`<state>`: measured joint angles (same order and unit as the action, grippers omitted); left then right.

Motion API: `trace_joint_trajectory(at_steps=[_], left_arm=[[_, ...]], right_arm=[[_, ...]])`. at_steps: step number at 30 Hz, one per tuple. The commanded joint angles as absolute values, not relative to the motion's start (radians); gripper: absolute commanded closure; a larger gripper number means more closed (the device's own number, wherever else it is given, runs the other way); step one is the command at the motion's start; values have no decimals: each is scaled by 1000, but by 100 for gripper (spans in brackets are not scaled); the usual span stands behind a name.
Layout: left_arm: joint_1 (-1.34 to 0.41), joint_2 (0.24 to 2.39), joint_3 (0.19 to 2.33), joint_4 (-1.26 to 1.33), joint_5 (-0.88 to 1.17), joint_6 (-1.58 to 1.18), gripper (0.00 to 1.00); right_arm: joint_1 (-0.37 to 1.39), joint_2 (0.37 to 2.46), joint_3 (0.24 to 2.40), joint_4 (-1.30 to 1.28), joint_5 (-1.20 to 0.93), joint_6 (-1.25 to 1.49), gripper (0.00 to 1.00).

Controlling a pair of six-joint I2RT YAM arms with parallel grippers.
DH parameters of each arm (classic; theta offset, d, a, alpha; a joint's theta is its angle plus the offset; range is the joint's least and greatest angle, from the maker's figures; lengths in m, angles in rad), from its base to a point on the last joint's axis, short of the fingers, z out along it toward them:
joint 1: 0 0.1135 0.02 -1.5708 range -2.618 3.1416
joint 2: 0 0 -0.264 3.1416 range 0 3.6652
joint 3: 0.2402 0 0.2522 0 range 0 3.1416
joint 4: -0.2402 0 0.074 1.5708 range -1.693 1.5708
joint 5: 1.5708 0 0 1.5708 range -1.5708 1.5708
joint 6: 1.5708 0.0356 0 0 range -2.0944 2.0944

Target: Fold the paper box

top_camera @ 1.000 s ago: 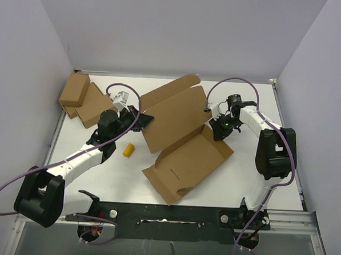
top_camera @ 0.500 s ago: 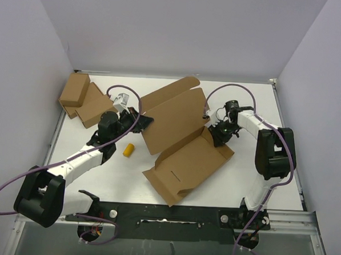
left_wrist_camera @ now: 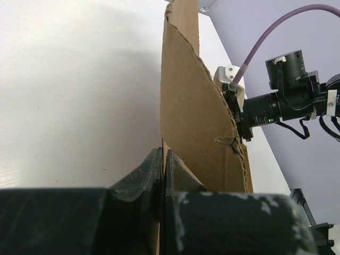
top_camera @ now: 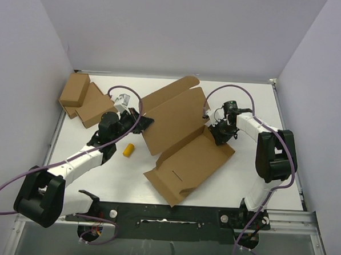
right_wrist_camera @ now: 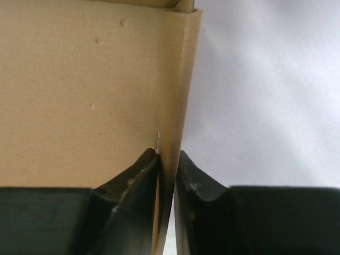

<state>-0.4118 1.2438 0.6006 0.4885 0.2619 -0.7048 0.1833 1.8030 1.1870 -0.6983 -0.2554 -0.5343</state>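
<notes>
The big brown paper box [top_camera: 181, 139] lies partly open in the middle of the white table [top_camera: 242, 177]. The left gripper [top_camera: 141, 119] pinches its left edge tight. The right gripper [top_camera: 216, 131] squeezes a thin flap on its right side. A small yellow cylinder [top_camera: 128, 150] lies left of the box.

Paper box [top_camera: 171, 119] — plain brown
</notes>
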Motion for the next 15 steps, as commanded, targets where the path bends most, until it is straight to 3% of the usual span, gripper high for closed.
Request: trace_joint_trajectory(at_steps=[1,6,15], left_arm=[[-406,1219,628,545,238,-669,100],[-405,1225,638,545,243,-662,100],[-405,1252,661,551,272,-659,100]], right_arm=[[174,1767,1179,-689,-225,-564,75],[165,1724,1179,-693,-294,-567,65],[168,1694,1127,-571,-269,-535,66]])
